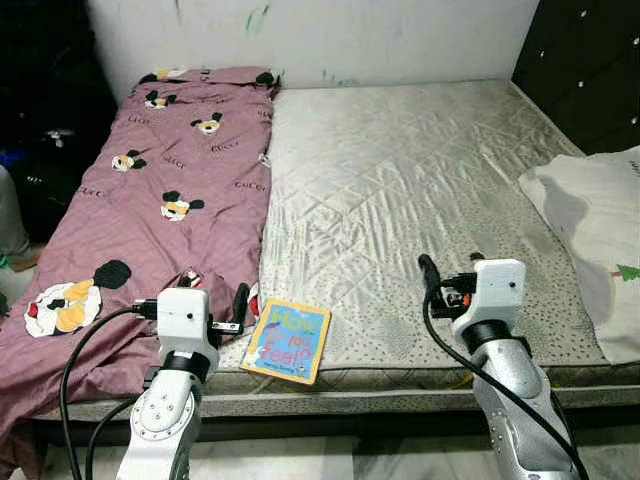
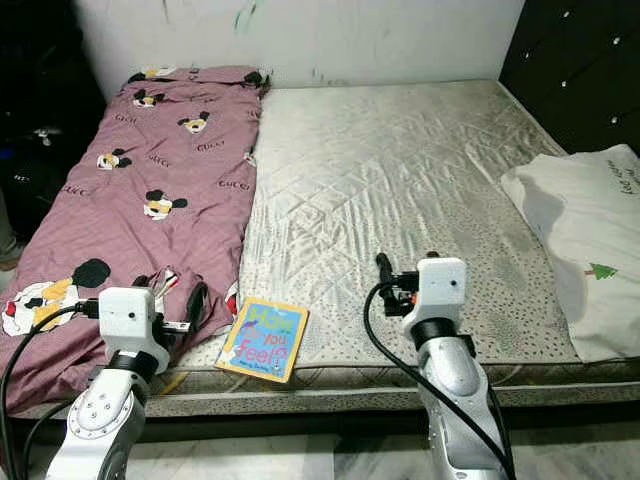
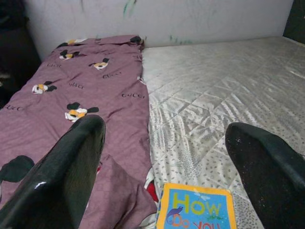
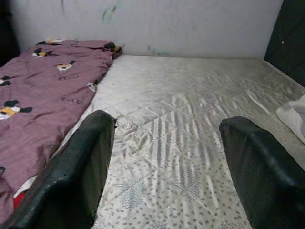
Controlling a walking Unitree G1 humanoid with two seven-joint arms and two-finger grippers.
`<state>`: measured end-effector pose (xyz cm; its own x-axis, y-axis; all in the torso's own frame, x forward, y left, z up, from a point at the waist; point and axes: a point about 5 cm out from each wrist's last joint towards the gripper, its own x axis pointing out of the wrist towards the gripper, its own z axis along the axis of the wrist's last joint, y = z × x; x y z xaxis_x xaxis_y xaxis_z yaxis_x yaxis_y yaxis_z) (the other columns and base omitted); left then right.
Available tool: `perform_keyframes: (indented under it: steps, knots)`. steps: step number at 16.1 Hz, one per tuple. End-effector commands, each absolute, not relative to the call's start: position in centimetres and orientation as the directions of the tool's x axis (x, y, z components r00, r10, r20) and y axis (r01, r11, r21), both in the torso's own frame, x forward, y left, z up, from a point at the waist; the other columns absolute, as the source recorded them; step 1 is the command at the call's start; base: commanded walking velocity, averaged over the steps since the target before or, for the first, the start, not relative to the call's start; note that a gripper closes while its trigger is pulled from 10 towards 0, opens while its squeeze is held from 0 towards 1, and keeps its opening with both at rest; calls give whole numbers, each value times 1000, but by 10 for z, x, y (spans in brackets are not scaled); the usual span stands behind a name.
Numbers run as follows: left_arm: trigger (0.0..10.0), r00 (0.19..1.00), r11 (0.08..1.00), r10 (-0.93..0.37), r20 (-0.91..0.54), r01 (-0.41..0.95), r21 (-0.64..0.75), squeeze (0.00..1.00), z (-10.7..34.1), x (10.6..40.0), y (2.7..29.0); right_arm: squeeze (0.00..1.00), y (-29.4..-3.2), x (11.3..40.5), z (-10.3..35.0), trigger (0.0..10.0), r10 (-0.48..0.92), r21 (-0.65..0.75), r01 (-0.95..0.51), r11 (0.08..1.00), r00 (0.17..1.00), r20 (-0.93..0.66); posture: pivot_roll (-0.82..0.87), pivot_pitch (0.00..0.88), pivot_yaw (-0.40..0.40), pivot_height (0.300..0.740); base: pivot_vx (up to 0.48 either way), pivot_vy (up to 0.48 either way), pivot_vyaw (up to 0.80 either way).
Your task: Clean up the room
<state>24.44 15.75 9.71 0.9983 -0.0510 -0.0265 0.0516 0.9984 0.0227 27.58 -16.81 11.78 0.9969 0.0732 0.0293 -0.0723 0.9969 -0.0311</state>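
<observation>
A children's book (image 1: 288,340) with a blue and yellow cover lies at the front edge of the bare mattress (image 1: 420,190), beside a purple cartoon-print blanket (image 1: 170,200). My left gripper (image 3: 167,162) hovers low over the front edge, just left of the book, and is open. The book's top (image 3: 195,213) shows between its fingers (image 3: 66,167). My right gripper (image 4: 167,167) is held over the mattress front, to the right of the book. It is open with nothing between its fingers (image 4: 81,167).
A white pillow or cloth (image 1: 600,230) lies on the mattress's right side. A dark headboard (image 1: 590,60) stands at the back right. Dark clutter (image 1: 40,150) sits to the left of the bed. A marked white wall (image 1: 330,35) runs behind.
</observation>
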Motion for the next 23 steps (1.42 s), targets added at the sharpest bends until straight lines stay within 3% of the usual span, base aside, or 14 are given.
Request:
perform_keyframes:
  steps: [1, 12, 23]
  knots:
    - [10000, 999, 999, -38, -23, 38, 25, 0, 99, 244, 161, 0, -165, 275, 121, 10000, 93, -29, -92, 995, 995, 42, -28, 38, 38, 740, 0, 0, 0]
    - [10000, 999, 999, -33, -26, 33, 20, 0, 100, 247, 160, 0, -161, 273, 122, 10000, 125, -19, -125, 992, 991, 41, -32, 48, 34, 630, 0, 0, 0]
    - [10000, 1000, 1000, -19, -15, 19, 20, 0, 101, 248, 161, 0, -159, 276, 122, 10000, 142, -43, -140, 989, 989, 42, -32, 48, 34, 621, 0, 0, 0]
